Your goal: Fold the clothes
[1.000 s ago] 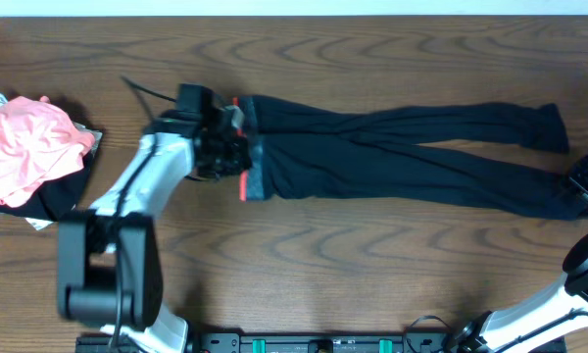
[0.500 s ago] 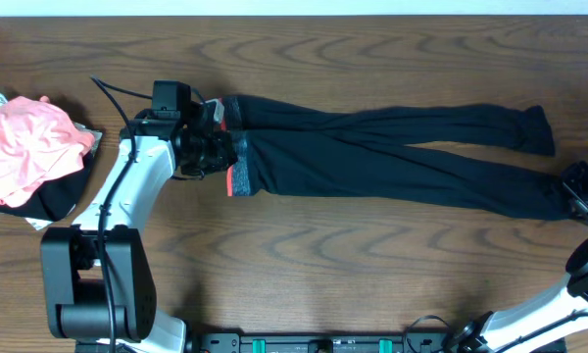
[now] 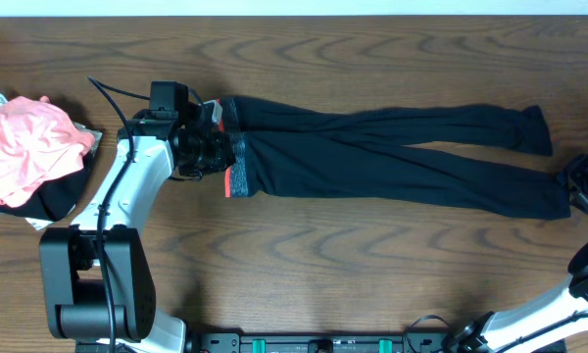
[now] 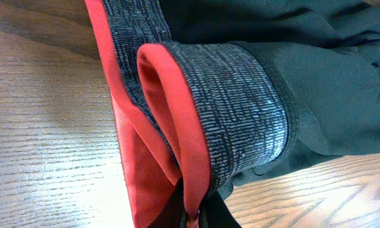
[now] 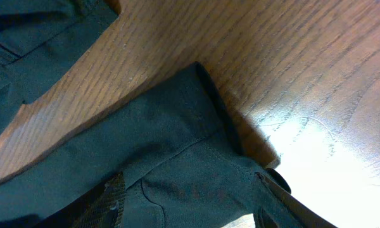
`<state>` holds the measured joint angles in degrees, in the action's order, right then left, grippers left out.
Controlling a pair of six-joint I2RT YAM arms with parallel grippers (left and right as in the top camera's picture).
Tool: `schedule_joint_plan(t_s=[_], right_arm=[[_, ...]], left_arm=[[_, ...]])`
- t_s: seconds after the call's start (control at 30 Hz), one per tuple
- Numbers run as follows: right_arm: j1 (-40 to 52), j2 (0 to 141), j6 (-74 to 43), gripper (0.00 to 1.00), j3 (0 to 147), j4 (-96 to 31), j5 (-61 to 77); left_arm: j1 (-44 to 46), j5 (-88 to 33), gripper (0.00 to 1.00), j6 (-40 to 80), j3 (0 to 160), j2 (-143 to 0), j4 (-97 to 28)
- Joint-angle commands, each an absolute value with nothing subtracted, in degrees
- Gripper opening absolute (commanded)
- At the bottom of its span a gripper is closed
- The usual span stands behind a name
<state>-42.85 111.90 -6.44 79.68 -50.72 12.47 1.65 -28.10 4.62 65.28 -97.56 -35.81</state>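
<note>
Moved: leggings (image 3: 392, 167) slid away from your right pincer (image 5: 193, 196).
Left pincer (image 4: 196, 218): clamped on waistband (image 4: 240, 107).
Right pincer: apart, cuff (image 5: 177, 120) between.

left gripper (image 3: 218, 149) pinched closed, arm reaching forward | right gripper (image 3: 582, 184) jaws apart, low

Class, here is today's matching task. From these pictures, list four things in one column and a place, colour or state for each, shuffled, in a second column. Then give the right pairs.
Column one:
1. left gripper
2. right gripper
3. pink cloth pile
4. leggings' legs

Column two:
A. black
B. far left in the overhead view
C. open, at a cuff
D. shut on the coral-red waistband edge

Pairs: 1-D, 2-C, 3-B, 4-A.
</note>
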Motion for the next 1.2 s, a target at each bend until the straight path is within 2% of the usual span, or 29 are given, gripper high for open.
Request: schedule_joint_plan(t_s=[0.0,0.27,0.63,0.83,0.9,1.07,1.13,1.17], right_arm=[[-43.3,110.9,-5.5,0.62,79.5,-51.0,9.2],[-45.1,111.0,-5.0,0.62,79.5,-50.3,7.6],[-46.1,116.9,-2.8,0.59,79.3,-50.5,16.2],[-46.1,117.1,-2.7,0.58,79.3,-50.0,16.6],[-46.1,117.1,-2.4,0.51,79.3,-50.1,16.6],[-46.1,117.1,-2.5,0.12,79.3,-50.1,17.6],[-46.1,117.1,-2.5,0.03,79.3,-50.2,18.1],[-46.1,117.0,-2.5,0.01,79.4,-50.3,18.6]], left_arm=[[1.3,-27.4,0.06,4.1,64.9,-97.4,-36.0],[1.3,-27.4,0.06,4.1,64.9,-97.4,-36.0],[1.3,-27.4,0.06,4.1,64.9,-97.4,-36.0],[1.3,-27.4,0.06,4.1,64.9,-97.4,-36.0],[1.3,-27.4,0.06,4.1,64.9,-97.4,-36.0],[1.3,-27.4,0.06,4.1,64.9,-97.4,-36.0],[1.3,-27.4,0.06,4.1,64.9,-97.4,-36.0],[1.3,-27.4,0.06,4.1,64.9,-97.4,-36.0]])
